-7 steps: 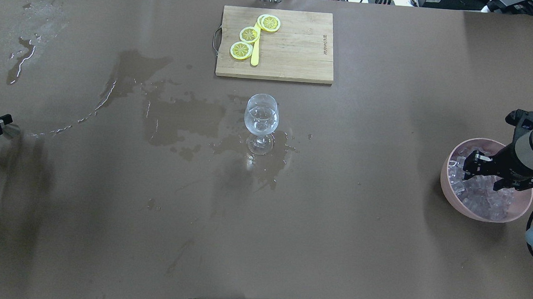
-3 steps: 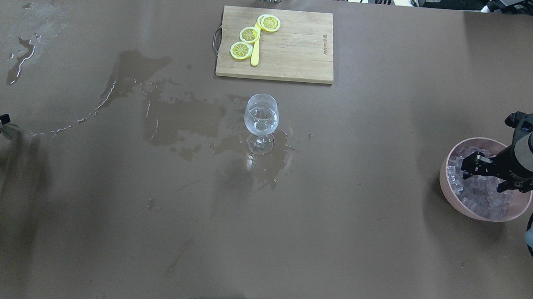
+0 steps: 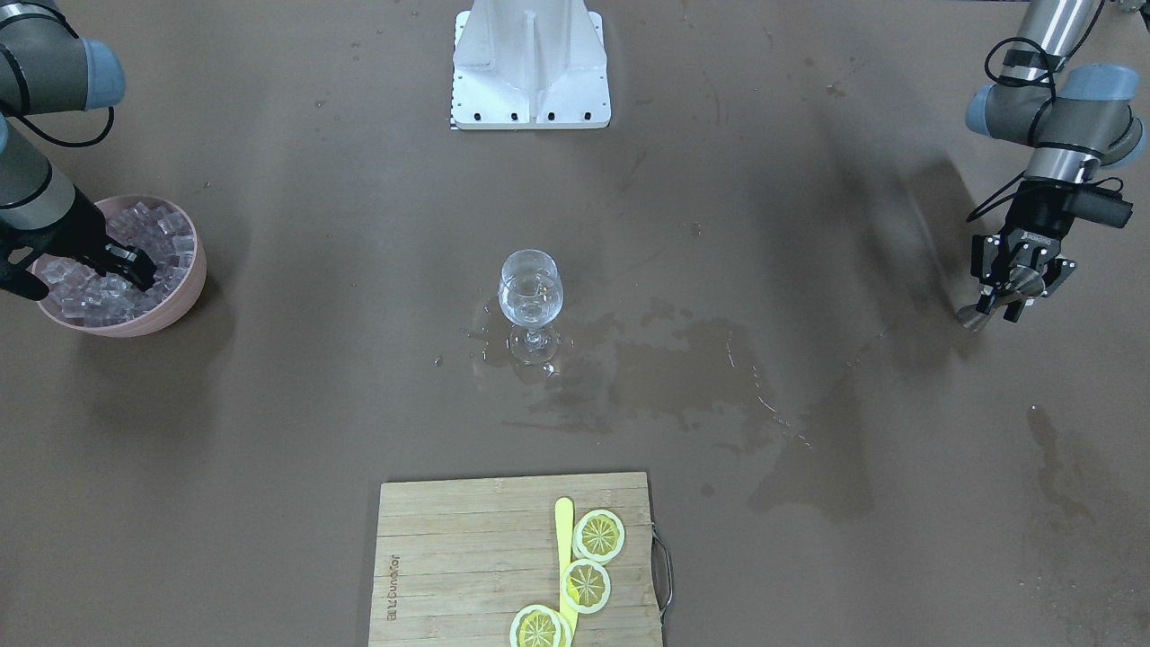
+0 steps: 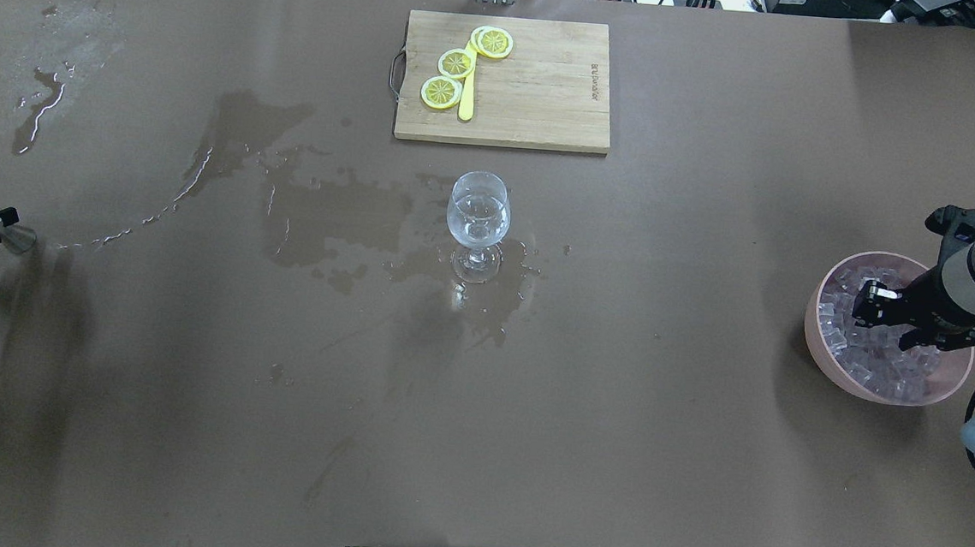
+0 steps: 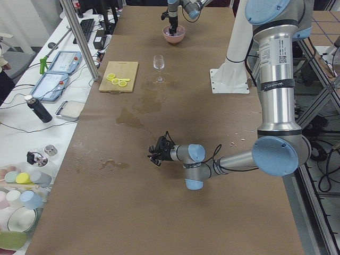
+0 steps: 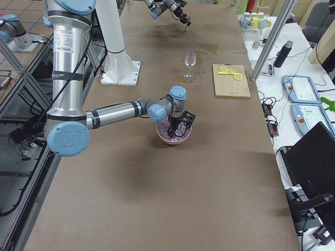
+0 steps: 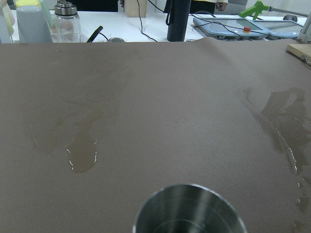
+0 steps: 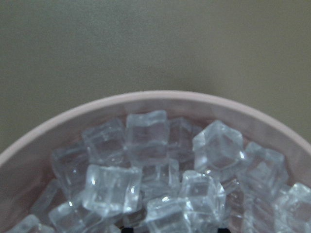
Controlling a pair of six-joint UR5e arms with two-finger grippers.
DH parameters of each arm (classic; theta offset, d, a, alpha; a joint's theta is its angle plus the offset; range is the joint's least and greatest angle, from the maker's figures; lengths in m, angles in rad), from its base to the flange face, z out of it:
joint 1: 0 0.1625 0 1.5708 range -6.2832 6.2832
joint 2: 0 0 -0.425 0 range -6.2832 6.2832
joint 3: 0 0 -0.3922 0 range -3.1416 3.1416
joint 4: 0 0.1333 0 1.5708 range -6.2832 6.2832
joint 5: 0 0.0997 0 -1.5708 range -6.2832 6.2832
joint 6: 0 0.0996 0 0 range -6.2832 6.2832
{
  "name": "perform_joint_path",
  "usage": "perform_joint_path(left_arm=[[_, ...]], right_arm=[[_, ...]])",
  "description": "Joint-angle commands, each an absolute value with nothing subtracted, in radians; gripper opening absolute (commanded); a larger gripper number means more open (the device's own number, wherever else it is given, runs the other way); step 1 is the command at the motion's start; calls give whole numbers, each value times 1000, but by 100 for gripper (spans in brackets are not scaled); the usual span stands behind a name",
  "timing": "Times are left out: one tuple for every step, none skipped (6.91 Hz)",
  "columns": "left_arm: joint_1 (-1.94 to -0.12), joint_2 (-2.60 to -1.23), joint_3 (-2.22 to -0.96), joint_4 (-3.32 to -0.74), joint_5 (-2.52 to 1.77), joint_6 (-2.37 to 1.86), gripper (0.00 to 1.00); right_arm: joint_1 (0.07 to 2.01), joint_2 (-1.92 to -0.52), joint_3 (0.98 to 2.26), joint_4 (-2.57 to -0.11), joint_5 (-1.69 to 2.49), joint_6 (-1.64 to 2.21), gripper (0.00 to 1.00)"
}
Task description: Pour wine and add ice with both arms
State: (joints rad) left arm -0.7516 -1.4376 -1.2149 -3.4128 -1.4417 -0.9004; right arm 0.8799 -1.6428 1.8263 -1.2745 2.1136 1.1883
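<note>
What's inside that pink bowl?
Clear ice cubes, piled high, with the right tool dipped among them. The tool's tips and anything beneath the top cubes are hidden.

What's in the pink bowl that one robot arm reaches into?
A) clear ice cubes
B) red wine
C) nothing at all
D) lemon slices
A: the right wrist view shows the pink bowl piled with clear ice cubes, while the lemon slices lie apart on the wooden board.
</note>
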Motion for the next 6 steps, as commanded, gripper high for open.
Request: perform_joint_path(left_arm=[[-752, -1439, -1215, -3412, -1440, -900, 45], [-752, -1437, -1215, -3413, -1440, -900, 43], [-752, -1439, -1215, -3412, -1442, -900, 42], [-752, -1439, -1215, -3413, -1442, -900, 39], [-752, -1437, -1215, -3413, -1442, -902, 37], [-752, -1437, -1215, -3415, -1443, -900, 37]], right_arm=[[882, -1641, 1871, -1276, 2112, 1193, 26], [884, -1641, 1874, -1276, 2112, 1193, 26], [890, -1641, 1875, -1276, 2112, 1192, 26], [894, -1643, 1875, -1276, 2111, 1192, 27], [894, -1643, 1876, -1275, 2100, 1192, 74], [894, -1637, 1876, -1275, 2092, 1190, 79]])
